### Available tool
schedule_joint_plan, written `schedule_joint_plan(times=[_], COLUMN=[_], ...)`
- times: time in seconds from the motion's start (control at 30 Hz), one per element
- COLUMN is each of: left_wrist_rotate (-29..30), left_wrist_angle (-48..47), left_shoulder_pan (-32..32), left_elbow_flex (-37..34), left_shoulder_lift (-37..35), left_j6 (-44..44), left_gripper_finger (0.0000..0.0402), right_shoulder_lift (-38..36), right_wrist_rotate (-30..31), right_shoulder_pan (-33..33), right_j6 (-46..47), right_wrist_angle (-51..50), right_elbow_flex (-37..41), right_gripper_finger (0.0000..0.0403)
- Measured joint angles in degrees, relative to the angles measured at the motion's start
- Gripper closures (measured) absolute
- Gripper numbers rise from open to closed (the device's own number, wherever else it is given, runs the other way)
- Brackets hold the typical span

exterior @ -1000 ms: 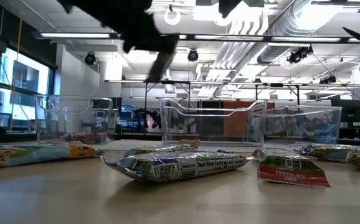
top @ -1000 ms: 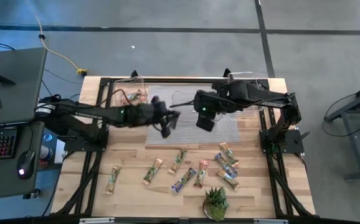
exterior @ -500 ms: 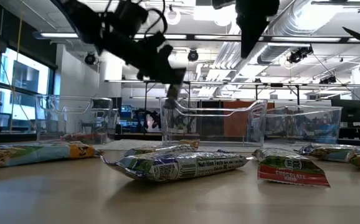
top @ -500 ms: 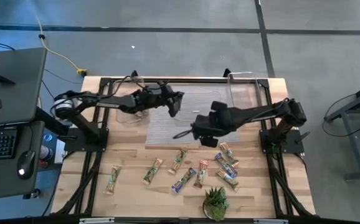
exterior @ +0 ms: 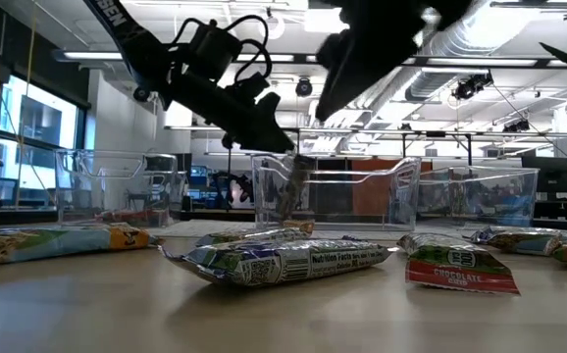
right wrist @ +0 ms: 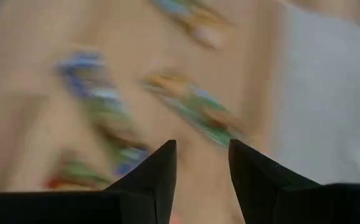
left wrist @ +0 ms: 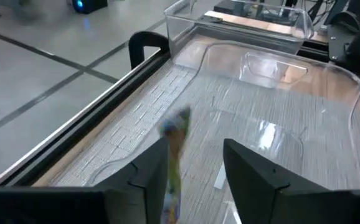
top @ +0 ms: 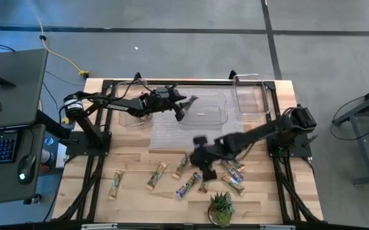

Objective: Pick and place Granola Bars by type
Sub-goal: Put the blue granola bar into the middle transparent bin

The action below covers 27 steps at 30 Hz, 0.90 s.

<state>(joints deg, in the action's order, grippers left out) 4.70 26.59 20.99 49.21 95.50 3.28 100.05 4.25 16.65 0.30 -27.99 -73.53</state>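
Note:
Several granola bars lie flat on the wood near the table's near edge, among them (top: 157,176), (top: 115,184) and a cluster (top: 232,169). My left gripper (left wrist: 195,146) is open above the middle clear bin (top: 205,110). A green-and-purple bar (left wrist: 175,140) shows blurred beside one of its fingers. In the low view this bar (exterior: 288,191) stands on end inside the bin, just below the fingertips. My right gripper (right wrist: 202,146) is open and low over the bars (top: 189,185) at the middle of the near row. My left gripper is open. The bar's upper end (left wrist: 179,121) is blurred along the inner side of one finger (left wrist: 152,168). I cannot tell whether the finger touches it. The bar hangs nearly upright inside the middle bin.
Three clear bins stand along the far edge: the left one (top: 132,102) holds a few bars, and the right one (top: 251,96) stands beside the middle one. A grey mat (top: 172,131) lies under the middle bin. A small potted plant (top: 221,207) stands at the near edge.
My left gripper has carried the bar from the mat toward the far edge to above the middle bin, and the bar now sits lower, inside the bin. My right arm has swung from the far middle of the table toward the near edge and down over the row of bars.

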Motion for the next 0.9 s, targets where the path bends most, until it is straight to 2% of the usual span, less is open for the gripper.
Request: schedule_joint_plan(times=[0.1,0.2,0.3,0.47,0.57,0.67,0.9], left_wrist_rotate=[-2.5,-3.2,-4.4,-9.4,-13.2,-14.9,-14.7], left_wrist_angle=[0.1,0.2,0.2,-0.3,-4.3,-12.4,-35.1], left_shoulder_pan=[0.0,0.0,0.0,0.0,0.0,0.0,0.0], left_elbow_flex=[0.0,0.6,2.7,7.9,12.8,18.0,29.5], left_shoulder_lift=[0.0,-0.2,-1.7,-6.5,-10.0,-12.9,-16.9], left_j6=[0.2,0.2,0.2,0.1,0.0,-1.0,-5.8], left_gripper_finger=[0.0243,0.0236,0.0233,0.0233,0.0233,0.0233,0.0233], right_shoulder_lift=[0.0,0.0,0.0,0.5,2.0,3.9,9.2], right_wrist_rotate=[-6.5,-6.6,-6.3,-6.8,-7.4,-7.7,-9.1], right_shoulder_pan=[2.8,5.1,5.6,4.0,2.9,2.5,2.9], right_j6=[-7.6,-8.2,-6.4,-2.2,-1.6,-1.9,-0.2], right_wrist_angle=[14.7,26.5,32.9,36.2,36.4,36.4,40.3], right_elbow_flex=[7.5,13.8,16.9,16.9,16.2,15.8,15.4], right_gripper_finger=[0.0274,0.0274,0.0274,0.0274,0.0274,0.0274,0.0269])
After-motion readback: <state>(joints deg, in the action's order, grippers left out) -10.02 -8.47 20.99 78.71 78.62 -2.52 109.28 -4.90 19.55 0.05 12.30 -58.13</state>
